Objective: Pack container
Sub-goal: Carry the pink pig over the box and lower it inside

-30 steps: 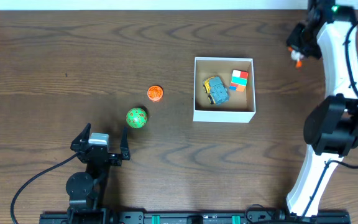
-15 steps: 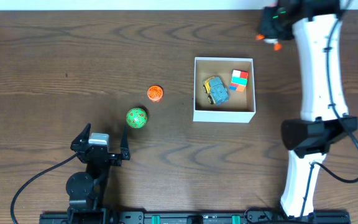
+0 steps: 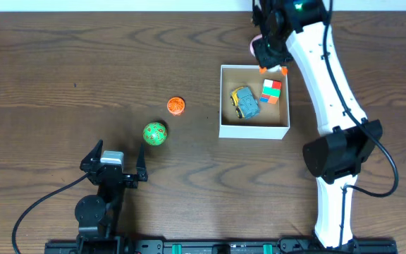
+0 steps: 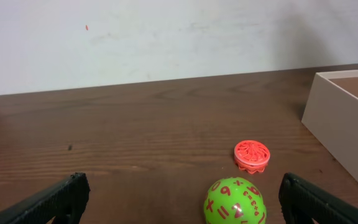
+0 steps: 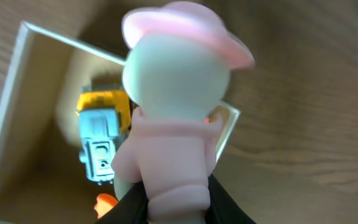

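The container (image 3: 254,131) is a square white box with a tan inside, right of the table's centre. A yellow-and-blue toy truck (image 3: 244,102) and a coloured cube (image 3: 271,90) lie in it. My right gripper (image 3: 268,56) hangs over the box's far wall, opening around a pink figure (image 5: 173,112) with a pale head, pink hat and orange feet. The right wrist view shows the container (image 5: 5,106) and the toy truck (image 5: 101,134) below the figure. My left gripper (image 3: 117,149) stands open near the front edge, just in front of a green number ball (image 3: 155,133).
An orange ridged disc (image 3: 176,106) lies left of the box, beyond the ball. In the left wrist view the green ball (image 4: 235,202) sits between the open black fingers (image 4: 61,198), nearer the right one, with the orange disc (image 4: 252,155) and the container (image 4: 340,118) farther off.
The right arm has swung left from the table's far right corner to above the container's far wall, carrying the pink figure. The left arm, ball and disc have not moved.
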You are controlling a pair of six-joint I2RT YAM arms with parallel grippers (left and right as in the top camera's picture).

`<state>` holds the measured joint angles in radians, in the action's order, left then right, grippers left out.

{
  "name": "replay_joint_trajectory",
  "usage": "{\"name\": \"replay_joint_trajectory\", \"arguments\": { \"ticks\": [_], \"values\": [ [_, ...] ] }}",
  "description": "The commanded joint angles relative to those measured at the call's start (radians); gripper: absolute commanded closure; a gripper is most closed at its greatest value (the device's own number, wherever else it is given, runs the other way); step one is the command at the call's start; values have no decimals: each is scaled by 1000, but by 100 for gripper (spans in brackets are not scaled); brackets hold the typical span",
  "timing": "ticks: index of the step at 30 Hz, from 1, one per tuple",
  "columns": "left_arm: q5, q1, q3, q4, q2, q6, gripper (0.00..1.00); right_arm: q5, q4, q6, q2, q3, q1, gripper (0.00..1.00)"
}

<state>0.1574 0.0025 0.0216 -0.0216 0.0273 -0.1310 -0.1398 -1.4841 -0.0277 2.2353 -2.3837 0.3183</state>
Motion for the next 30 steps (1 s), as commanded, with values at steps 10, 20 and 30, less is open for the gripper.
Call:
{"name": "replay_joint_trajectory", "arguments": {
  "ticks": [10, 20, 30],
  "values": [
    [15, -4, -18, -34, 3, 5, 2, 39, 22, -79, 6, 121, 1, 72],
    [15, -4, -18, -34, 3, 5, 2, 97, -19, -113, 5, 121, 14, 73],
    [15, -4, -18, -34, 3, 5, 2, 95, -12, -217, 5, 121, 42, 72]
  ]
}}
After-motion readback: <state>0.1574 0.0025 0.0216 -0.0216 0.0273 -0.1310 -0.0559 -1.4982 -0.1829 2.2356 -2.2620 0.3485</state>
